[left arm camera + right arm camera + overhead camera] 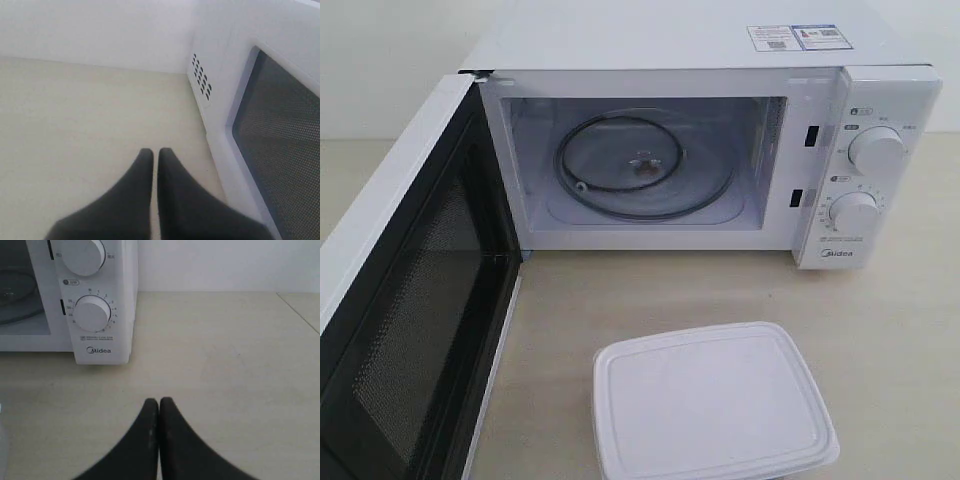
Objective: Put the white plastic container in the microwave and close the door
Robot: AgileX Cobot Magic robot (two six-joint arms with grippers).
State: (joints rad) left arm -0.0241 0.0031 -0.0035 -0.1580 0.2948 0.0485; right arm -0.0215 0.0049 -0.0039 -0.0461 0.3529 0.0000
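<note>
The white plastic container (713, 402) sits lidded on the table in front of the microwave (670, 150), near the front edge of the exterior view. The microwave's door (405, 290) is swung wide open to the left, showing its black mesh inner face. Inside, the glass turntable (640, 167) is bare. Neither arm shows in the exterior view. My left gripper (155, 151) is shut with nothing in it, hovering over the table beside the door's outer window (282, 150). My right gripper (159, 401) is shut and holds nothing, over the table in front of the knob panel (95, 315).
A pale wooden tabletop (880, 320) runs around the microwave. A white wall (95, 30) stands behind. The open door takes up the left side of the exterior view. A table seam (299, 312) shows far right in the right wrist view.
</note>
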